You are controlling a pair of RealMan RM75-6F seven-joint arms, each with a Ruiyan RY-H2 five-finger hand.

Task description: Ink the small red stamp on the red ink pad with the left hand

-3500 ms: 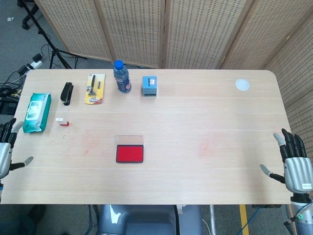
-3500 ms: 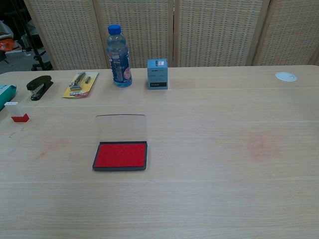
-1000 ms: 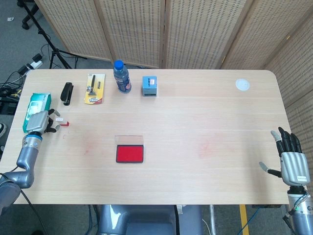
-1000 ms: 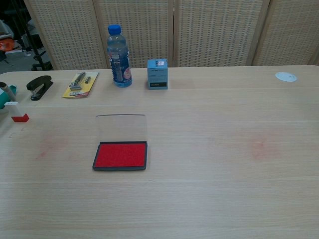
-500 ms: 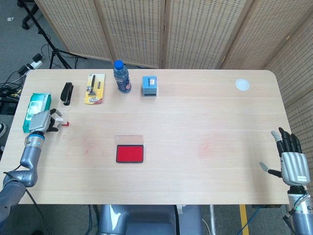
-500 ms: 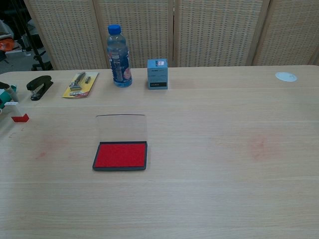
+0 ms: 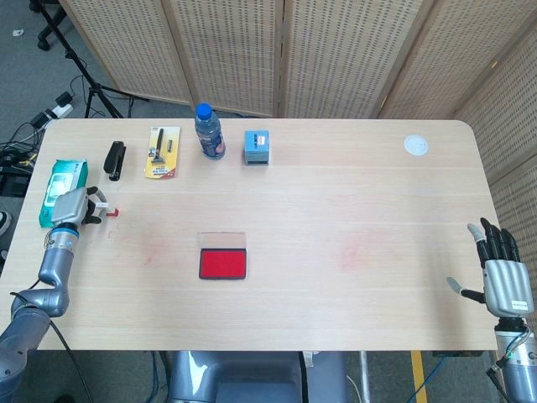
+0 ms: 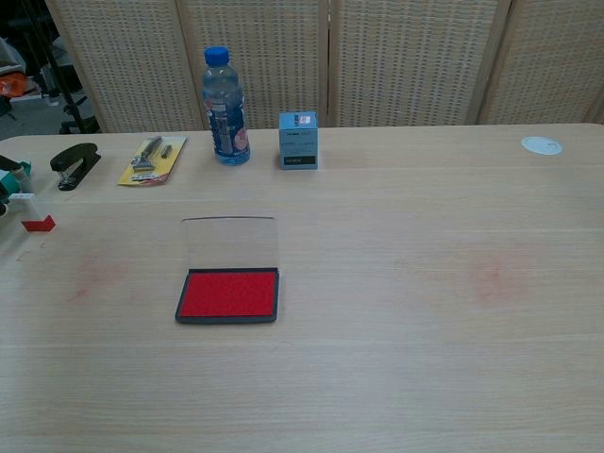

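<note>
- The small red stamp stands on the tabletop, just right of the left hand, whose fingers reach its clear top; whether they actually grip it cannot be told.
- The red ink pad lies lid-open, well to the right of that hand and nearer the robot.
- A wipes pack lies just behind the hand.
- The right hand hangs at the far right edge, fingers spread, holding nothing.

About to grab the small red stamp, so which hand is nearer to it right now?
Left. The left hand sits right beside the small red stamp at the table's left edge. The right hand hangs off the far right corner, across the whole table.
</note>
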